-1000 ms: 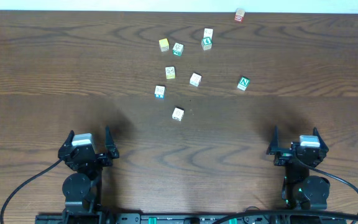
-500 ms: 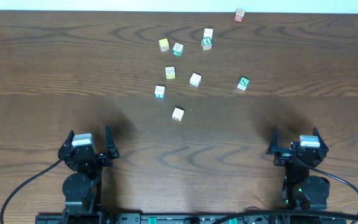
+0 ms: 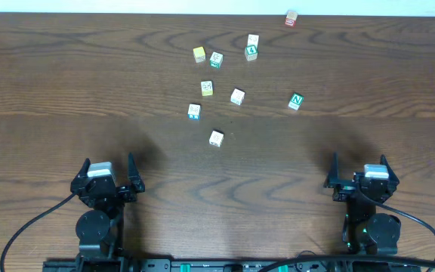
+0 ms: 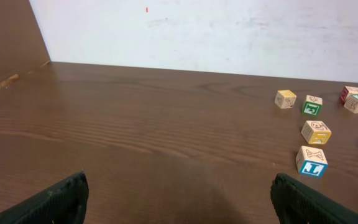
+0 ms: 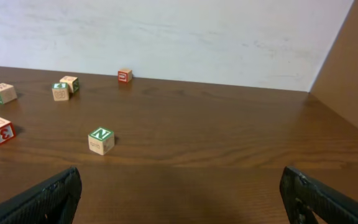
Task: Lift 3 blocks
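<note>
Right of the middle of the table (image 3: pixel 399 91), short of its far edge, sits the green N block (image 3: pixel 296 101), ahead and left of the right gripper (image 3: pixel 359 163), the nearer arm. A cube, it has no long axis and sits slightly askew. The teal-marked block (image 3: pixel 194 111) and whitish block (image 3: pixel 216 138) lie mid-table, closer to the left gripper (image 3: pixel 109 163). Both jaws gape wide, empty.

We note dark wood-grain table (image 3: pixel 51 83), white wall (image 4: pixel 229 31) along its far edge. Reddish cube (image 3: pixel 291 18) far, right of centre, near wall, alone. Far yellow-faced cube (image 3: pixel 198 54) left of centre; second yellow-faced cube (image 3: pixel 206 88) nearer, apart from it
</note>
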`<action>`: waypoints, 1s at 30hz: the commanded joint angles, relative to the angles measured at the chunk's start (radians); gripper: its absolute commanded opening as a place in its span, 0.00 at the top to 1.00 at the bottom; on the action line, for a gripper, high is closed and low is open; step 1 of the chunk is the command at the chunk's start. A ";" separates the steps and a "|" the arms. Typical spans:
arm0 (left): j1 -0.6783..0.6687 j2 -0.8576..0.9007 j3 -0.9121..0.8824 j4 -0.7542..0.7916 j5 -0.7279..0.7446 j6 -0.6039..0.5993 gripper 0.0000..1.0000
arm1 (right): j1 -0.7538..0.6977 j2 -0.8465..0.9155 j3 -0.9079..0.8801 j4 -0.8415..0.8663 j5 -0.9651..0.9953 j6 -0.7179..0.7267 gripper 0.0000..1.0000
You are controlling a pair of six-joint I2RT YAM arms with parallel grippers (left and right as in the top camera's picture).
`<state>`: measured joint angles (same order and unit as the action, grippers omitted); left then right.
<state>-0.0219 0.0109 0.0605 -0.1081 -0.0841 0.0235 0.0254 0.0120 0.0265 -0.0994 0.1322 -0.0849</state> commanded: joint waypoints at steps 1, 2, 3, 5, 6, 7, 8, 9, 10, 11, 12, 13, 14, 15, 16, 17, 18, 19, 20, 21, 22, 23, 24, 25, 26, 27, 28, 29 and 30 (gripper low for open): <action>-0.003 -0.010 -0.032 -0.009 0.002 0.006 0.06 | -0.013 -0.005 -0.003 0.000 0.013 -0.006 0.01; -0.003 -0.010 -0.032 -0.009 0.002 0.006 0.06 | -0.013 -0.005 -0.003 0.000 0.013 -0.006 0.01; -0.003 -0.010 -0.032 -0.009 0.002 0.006 0.06 | -0.013 -0.005 -0.003 0.000 0.013 -0.006 0.01; -0.003 -0.010 -0.032 -0.009 0.002 0.006 0.06 | -0.013 -0.005 -0.003 0.000 0.013 -0.006 0.01; -0.003 -0.010 -0.032 -0.009 0.002 0.006 0.06 | -0.013 -0.005 -0.003 0.000 0.013 -0.006 0.01; -0.003 -0.010 -0.032 -0.009 0.002 0.006 0.06 | -0.013 -0.005 -0.003 0.000 0.013 -0.006 0.01; -0.003 -0.010 -0.032 -0.009 0.002 0.006 0.06 | -0.013 -0.005 -0.003 0.000 0.013 -0.006 0.01; -0.004 -0.010 -0.032 -0.009 0.002 0.006 0.06 | -0.013 -0.005 -0.003 0.000 0.013 -0.006 0.01; -0.006 -0.010 -0.032 -0.009 0.002 0.006 0.06 | -0.013 -0.005 -0.003 0.000 0.013 -0.006 0.01; -0.010 -0.010 -0.032 -0.009 0.002 0.006 0.06 | -0.013 -0.005 -0.003 0.000 0.013 -0.006 0.01; -0.014 -0.010 -0.032 -0.009 0.002 0.006 0.06 | -0.013 -0.005 -0.003 0.000 0.013 -0.006 0.01; -0.019 -0.010 -0.032 -0.009 0.002 0.006 0.06 | -0.013 -0.005 -0.003 0.000 0.013 -0.006 0.01; -0.022 -0.010 -0.032 -0.009 0.002 0.006 0.06 | -0.013 -0.005 -0.003 0.000 0.013 -0.006 0.01; -0.023 -0.010 -0.032 -0.009 0.002 0.006 0.06 | -0.013 -0.005 -0.003 0.000 0.013 -0.006 0.01; -0.023 -0.010 -0.032 -0.009 0.002 0.006 0.06 | -0.013 -0.005 -0.003 0.000 0.013 -0.006 0.01; -0.023 -0.010 -0.032 -0.009 0.002 0.006 0.06 | -0.013 -0.005 -0.003 0.000 0.013 -0.006 0.01; -0.023 -0.010 -0.032 -0.009 0.002 0.006 0.06 | -0.013 -0.005 -0.003 0.000 0.013 -0.006 0.01; -0.023 -0.010 -0.032 -0.009 0.002 0.006 0.06 | -0.013 -0.005 -0.003 0.000 0.013 -0.006 0.01; -0.023 -0.010 -0.032 -0.009 0.002 0.006 0.06 | -0.013 -0.005 -0.003 0.000 0.013 -0.006 0.01; -0.023 -0.010 -0.032 -0.009 0.002 0.006 0.06 | -0.013 -0.005 -0.003 0.000 0.013 -0.006 0.01; -0.023 -0.010 -0.032 -0.009 0.002 0.006 0.06 | -0.013 -0.005 -0.003 0.000 0.013 -0.006 0.01; -0.023 -0.010 -0.032 -0.009 0.002 0.006 0.06 | -0.013 -0.005 -0.003 0.000 0.013 -0.006 0.01; -0.023 -0.010 -0.032 -0.009 0.002 0.006 0.06 | -0.013 -0.005 -0.003 0.000 0.013 -0.006 0.01; -0.023 -0.010 -0.032 -0.009 0.002 0.006 0.06 | -0.013 -0.005 -0.003 0.000 0.013 -0.006 0.01; -0.023 -0.010 -0.032 -0.009 0.002 0.006 0.06 | -0.013 -0.005 -0.003 0.000 0.013 -0.006 0.01; -0.023 -0.010 -0.032 -0.009 0.002 0.006 0.06 | -0.013 -0.005 -0.003 0.000 0.013 -0.006 0.01; -0.023 -0.010 -0.032 -0.009 0.002 0.006 0.06 | -0.013 -0.005 -0.003 0.000 0.013 -0.006 0.01; -0.023 -0.010 -0.032 -0.009 0.002 0.006 0.06 | -0.013 -0.005 -0.003 0.000 0.013 -0.006 0.01; -0.023 -0.010 -0.032 -0.009 0.002 0.006 0.06 | -0.013 -0.005 -0.003 0.000 0.014 -0.010 0.01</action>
<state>-0.0414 0.0109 0.0605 -0.1078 -0.0841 0.0235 0.0254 0.0120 0.0265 -0.0994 0.1322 -0.0853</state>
